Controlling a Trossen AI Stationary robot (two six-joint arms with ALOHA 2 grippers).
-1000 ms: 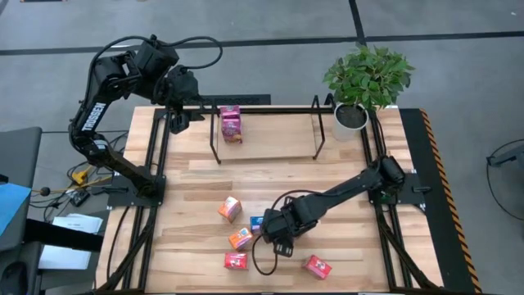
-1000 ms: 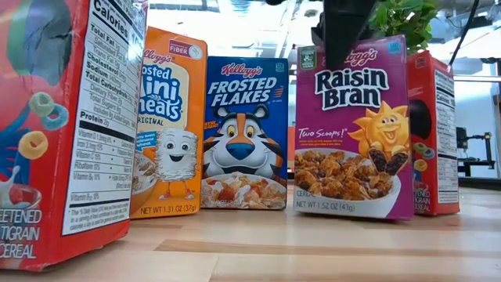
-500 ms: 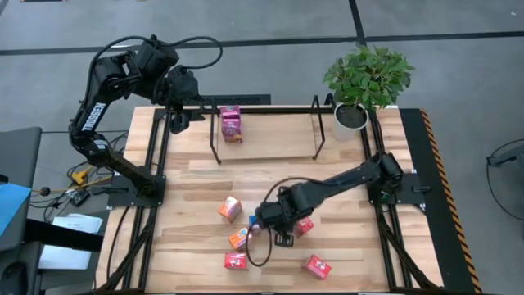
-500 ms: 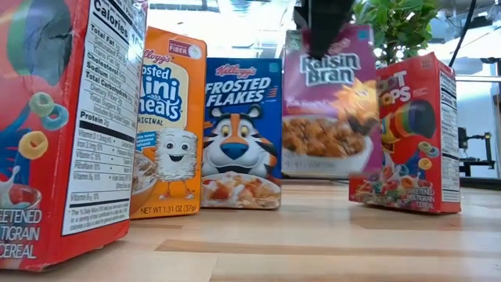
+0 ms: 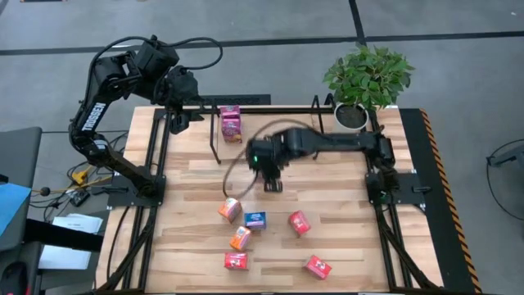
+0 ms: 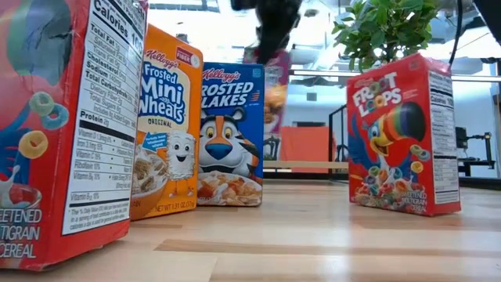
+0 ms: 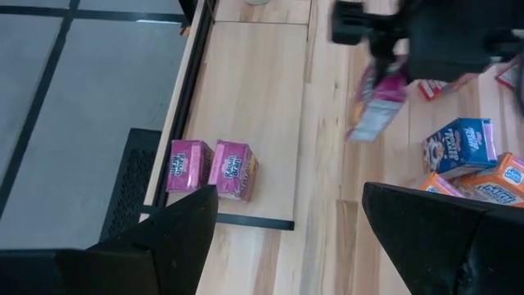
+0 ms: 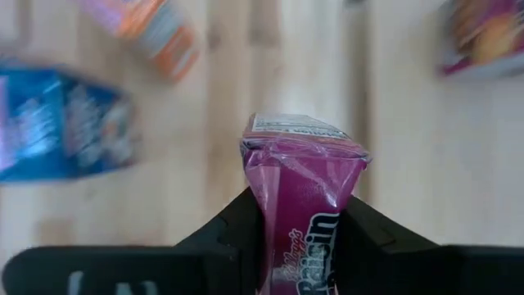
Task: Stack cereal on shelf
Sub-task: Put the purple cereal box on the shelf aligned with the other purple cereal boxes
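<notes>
A magenta Raisin Bran carton hangs above the table, just in front of the shelf, pinched narrow in the right gripper. The left gripper waits wide-jawed beside the shelf's left end.

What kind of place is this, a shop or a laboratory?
Probably a robotics lab staged as a shop shelf: two arms mounted on a framed wooden table, small cereal boxes beside a wire shelf, a potted plant, and grey floor around.

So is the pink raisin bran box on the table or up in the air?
In the air: the right tool pinches the Raisin Bran box above the table.
</notes>
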